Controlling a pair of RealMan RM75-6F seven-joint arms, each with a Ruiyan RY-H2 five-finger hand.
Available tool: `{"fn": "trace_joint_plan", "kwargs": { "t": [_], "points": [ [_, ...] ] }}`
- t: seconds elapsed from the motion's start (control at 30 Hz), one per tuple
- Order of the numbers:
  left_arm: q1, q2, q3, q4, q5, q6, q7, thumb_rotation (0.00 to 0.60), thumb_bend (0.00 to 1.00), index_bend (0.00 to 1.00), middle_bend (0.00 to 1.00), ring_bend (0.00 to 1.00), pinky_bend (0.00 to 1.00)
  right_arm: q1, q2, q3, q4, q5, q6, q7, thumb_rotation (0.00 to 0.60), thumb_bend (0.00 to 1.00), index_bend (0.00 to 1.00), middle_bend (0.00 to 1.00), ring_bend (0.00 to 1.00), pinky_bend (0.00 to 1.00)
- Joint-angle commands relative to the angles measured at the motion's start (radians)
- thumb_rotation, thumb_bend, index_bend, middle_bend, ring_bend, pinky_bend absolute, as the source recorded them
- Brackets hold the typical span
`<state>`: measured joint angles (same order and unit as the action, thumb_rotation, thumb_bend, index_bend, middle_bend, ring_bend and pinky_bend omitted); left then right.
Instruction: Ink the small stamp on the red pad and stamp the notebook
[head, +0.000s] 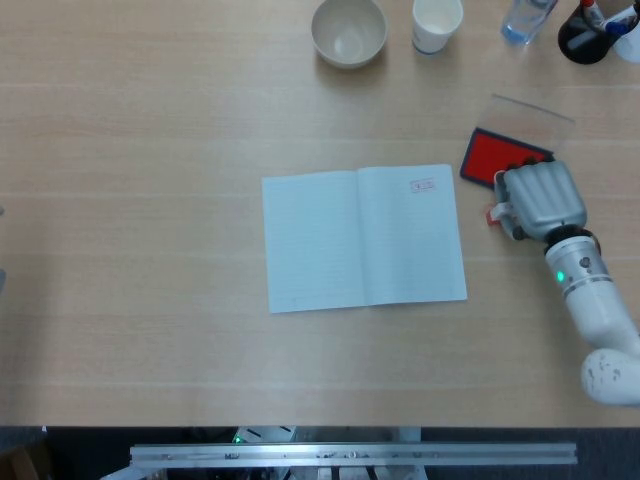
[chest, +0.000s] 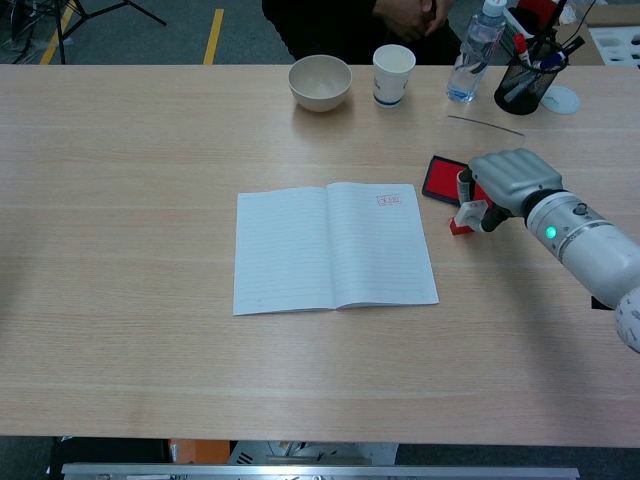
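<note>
Bright, even light — sharp, softly shadowed.

A light wooden table (chest: 150, 330) fills both views; behind it lies grey floor (chest: 170, 35) with what seems yellow tape (chest: 213, 30).
</note>
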<state>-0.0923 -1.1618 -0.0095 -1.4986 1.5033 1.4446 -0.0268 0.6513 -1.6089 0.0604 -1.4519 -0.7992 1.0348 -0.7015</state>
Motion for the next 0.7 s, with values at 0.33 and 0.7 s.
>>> {"fn": "trace_joint_plan", "kwargs": {
  "t": [0.33,0.7],
  "points": [
    [0.001,-0.001,0.001,0.004,0.0,0.0,-0.003,0.6,0.26,0.24,0.24,0.21,0.2,-0.004,0.0,-0.003,-0.003,-0.022,0.009,-0.003,0.6,0.39,0.57,0.38,0.27,0.29],
    [0.001,-0.004,0.002,0.009,0.0,-0.001,-0.007,0.6,0.26,0.24,0.24,0.21,0.2,-0.01,-0.004,-0.01,0.004,-0.036,0.012,-0.012,0.6,0.38,0.52,0.36,0.24,0.27]
  ]
}}
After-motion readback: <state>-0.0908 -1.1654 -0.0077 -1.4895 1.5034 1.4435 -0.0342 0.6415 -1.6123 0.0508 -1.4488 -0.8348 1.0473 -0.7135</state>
